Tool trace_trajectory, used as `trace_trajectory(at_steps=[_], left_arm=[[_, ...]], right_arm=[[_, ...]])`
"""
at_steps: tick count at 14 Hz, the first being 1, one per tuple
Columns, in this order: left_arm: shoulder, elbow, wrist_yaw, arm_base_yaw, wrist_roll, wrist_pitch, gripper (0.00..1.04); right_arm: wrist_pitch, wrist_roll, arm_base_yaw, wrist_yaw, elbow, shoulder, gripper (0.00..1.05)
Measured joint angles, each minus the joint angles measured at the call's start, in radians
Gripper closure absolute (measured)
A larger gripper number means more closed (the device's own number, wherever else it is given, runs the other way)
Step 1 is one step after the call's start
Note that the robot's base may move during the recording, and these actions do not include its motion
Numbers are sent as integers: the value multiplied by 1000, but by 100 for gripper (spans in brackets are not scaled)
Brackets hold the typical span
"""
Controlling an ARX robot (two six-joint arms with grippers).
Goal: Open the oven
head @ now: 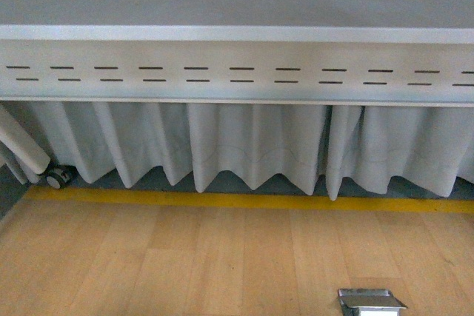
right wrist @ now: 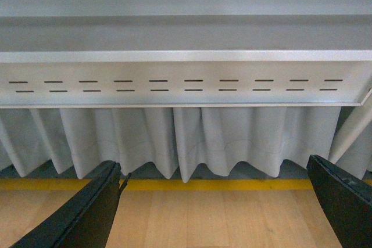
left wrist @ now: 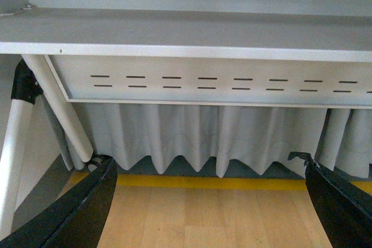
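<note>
The oven is out of view in all three views. My left gripper point(left wrist: 210, 207) is open, its two black fingers point(left wrist: 87, 207) spread wide with only wooden floor between them. My right gripper point(right wrist: 214, 207) is open too, black fingers point(right wrist: 87, 210) far apart and nothing held. Both wrist views look under a grey table toward a pleated curtain. Neither arm shows in the front view.
A grey metal table beam point(head: 237, 72) with rows of slots spans the front view above a white pleated curtain point(head: 252, 146). A yellow floor stripe point(head: 244, 201) borders the wooden floor point(head: 185, 264). A white table leg point(left wrist: 61, 114) with a caster point(head: 58, 177) stands left. A metal floor box point(head: 370, 301) lies near right.
</note>
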Motion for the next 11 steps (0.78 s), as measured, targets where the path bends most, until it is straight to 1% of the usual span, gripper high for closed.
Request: trace_trajectory(at_steps=[11], left_arm=[[0,0,0,0,0,0,7]], right_arm=[[0,0,0,0,0,0,6]])
